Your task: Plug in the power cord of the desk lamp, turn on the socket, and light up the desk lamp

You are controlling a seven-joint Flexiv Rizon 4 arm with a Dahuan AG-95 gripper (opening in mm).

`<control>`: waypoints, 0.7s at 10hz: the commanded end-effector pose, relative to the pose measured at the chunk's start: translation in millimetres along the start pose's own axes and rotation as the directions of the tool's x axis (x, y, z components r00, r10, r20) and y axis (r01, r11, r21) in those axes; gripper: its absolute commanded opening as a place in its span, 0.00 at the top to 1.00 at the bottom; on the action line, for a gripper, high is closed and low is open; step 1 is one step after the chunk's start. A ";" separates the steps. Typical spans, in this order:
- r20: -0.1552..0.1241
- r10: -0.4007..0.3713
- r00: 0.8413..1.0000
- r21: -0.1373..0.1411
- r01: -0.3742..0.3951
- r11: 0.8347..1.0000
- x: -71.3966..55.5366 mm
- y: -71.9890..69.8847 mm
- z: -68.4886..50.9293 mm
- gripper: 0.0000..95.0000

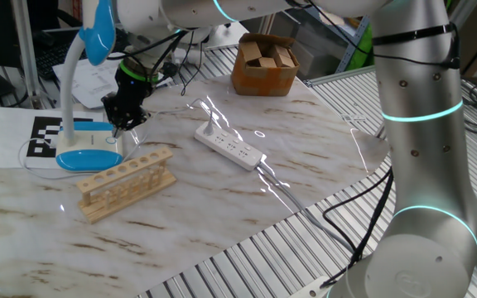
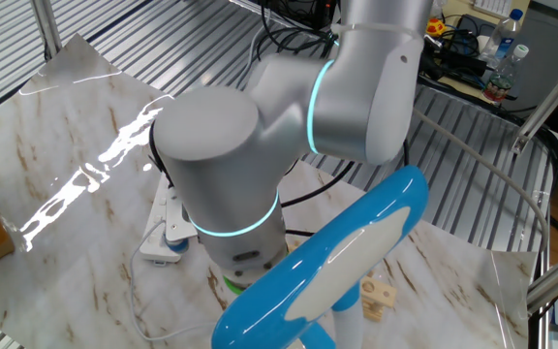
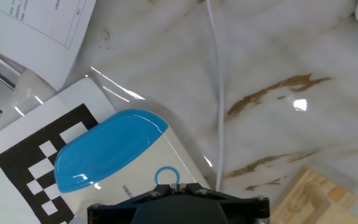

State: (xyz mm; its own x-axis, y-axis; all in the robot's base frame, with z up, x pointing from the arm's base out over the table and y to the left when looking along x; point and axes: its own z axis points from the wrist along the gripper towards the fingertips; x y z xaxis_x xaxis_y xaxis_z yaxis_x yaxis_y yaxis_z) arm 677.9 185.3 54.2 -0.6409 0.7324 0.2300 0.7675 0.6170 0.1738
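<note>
Hand view: shut fingers (image 1: 119, 126) just above desk lamp (image 3: 114, 149) base's edge.

Bright overhead light, glare streaks on marble table (image 1: 222, 207), sharp focus

This is a robotics lab or test cell, not a home. A large grey robot arm (image 1: 421, 124) with glowing teal rings stands at a worktop (image 1: 222, 207) covered in marble-patterned film, laid over a bed of grooved metal profiles. A printed black-and-white marker sheet (image 1: 44, 136) lies under the desk lamp (image 1: 85, 99), the kind used for camera calibration. A wooden test-tube rack (image 1: 127, 182) and a cardboard box (image 1: 263, 64) sit as props. Loose black cables (image 1: 346, 215) trail off the edge, and aluminium framing (image 2: 550, 107) and cluttered benches with bottles (image 2: 507, 44) stand behind.
</note>
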 end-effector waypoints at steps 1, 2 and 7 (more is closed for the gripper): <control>0.007 0.000 1.000 -0.003 0.000 1.000 -1.8 2.6 3.1 1.00; 0.011 0.000 1.000 -0.006 0.000 1.000 -2.2 3.6 5.4 1.00; 0.023 -0.017 1.000 0.000 0.017 1.000 -4.5 5.6 12.1 1.00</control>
State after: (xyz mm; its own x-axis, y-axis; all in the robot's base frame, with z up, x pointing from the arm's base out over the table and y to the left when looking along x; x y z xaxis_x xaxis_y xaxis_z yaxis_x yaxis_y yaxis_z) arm 684.9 189.4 42.2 -0.6558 0.7270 0.2034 0.7549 0.6314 0.1775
